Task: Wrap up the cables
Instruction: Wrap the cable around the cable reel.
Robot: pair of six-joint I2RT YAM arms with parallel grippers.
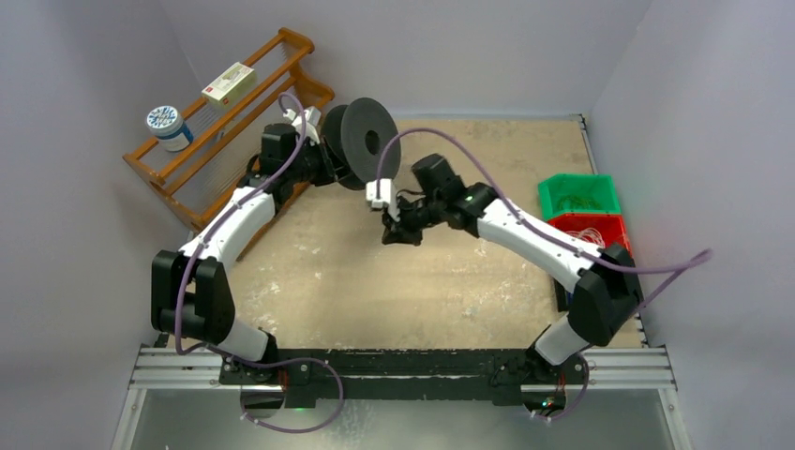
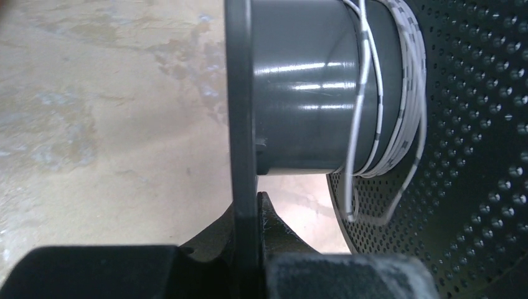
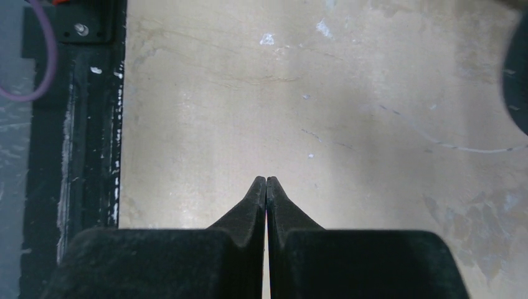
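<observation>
A dark grey spool (image 1: 370, 141) is held up in the air at the back centre. My left gripper (image 1: 323, 157) is shut on its thin flange (image 2: 240, 124), with the jaws (image 2: 248, 208) on either side of it. Pale whitish cable (image 2: 398, 93) with dark marks is wound on the hub (image 2: 299, 93) beside the perforated flange (image 2: 485, 156), and a loose loop hangs below. My right gripper (image 1: 396, 232) is shut in front of the spool, above the table, with nothing visible between its jaws (image 3: 266, 180). A thin strand of cable (image 3: 467, 148) runs over the table toward the spool's edge (image 3: 517, 81).
A wooden rack (image 1: 234, 122) at the back left holds a box (image 1: 228, 82) and a round tub (image 1: 167, 127). A green bin (image 1: 578, 195) and a red bin (image 1: 591, 230) with pale wires stand at the right. A black rail (image 1: 403, 366) runs along the near edge.
</observation>
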